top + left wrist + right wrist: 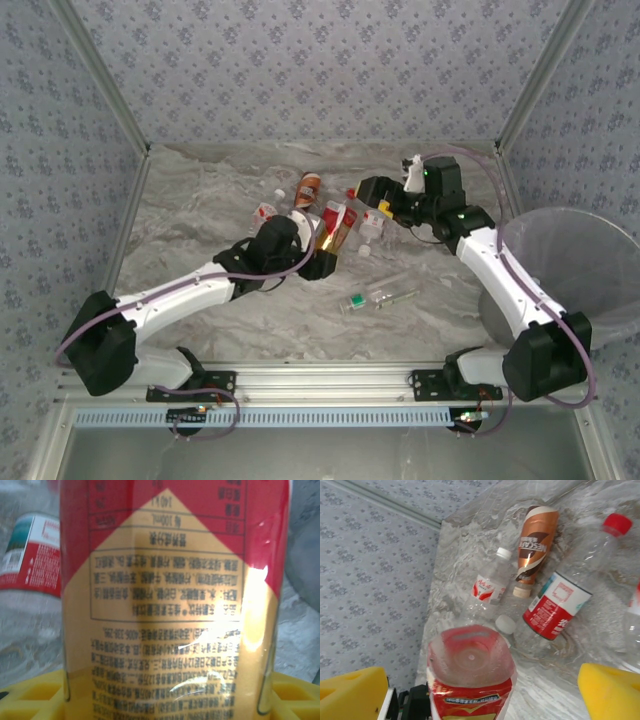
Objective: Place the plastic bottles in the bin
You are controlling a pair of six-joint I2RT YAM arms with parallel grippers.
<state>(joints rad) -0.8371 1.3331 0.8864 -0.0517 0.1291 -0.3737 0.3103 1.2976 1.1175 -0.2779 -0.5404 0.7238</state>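
**One bottle gripped, bin waiting**

The left claw (165,700) pinches a red-and-yellow labelled bottle (170,595) across its body. The bottle looks tipped clear of the tabletop (200,200), probably ready to carry. The right claw (480,692) hangs spread wide near it, above the other bottles (559,605) lying loose. The bin (560,212) stands far right, and no bottle can be made out inside.
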